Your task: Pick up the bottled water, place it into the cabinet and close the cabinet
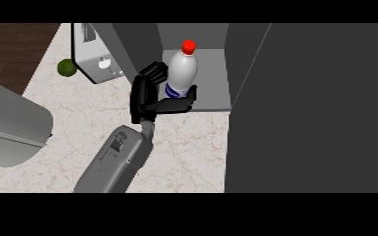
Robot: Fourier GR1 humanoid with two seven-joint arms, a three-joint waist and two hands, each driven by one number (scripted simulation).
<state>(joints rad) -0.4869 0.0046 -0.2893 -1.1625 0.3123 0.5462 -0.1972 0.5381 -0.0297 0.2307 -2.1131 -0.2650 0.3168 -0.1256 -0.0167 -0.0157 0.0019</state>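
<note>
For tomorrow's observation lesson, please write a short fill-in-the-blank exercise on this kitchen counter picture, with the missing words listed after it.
1. The cap of the water bottle is coloured ____.
2. The bottle stands inside the open ____.
3. The hand at the bottle comes in on a forearm coloured ____.
4. The small round fruit near the picture's left edge is coloured ____.

Missing words: red; cabinet; grey; green

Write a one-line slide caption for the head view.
Hand curls its fingers round the bottled water standing inside the open cabinet.
</note>
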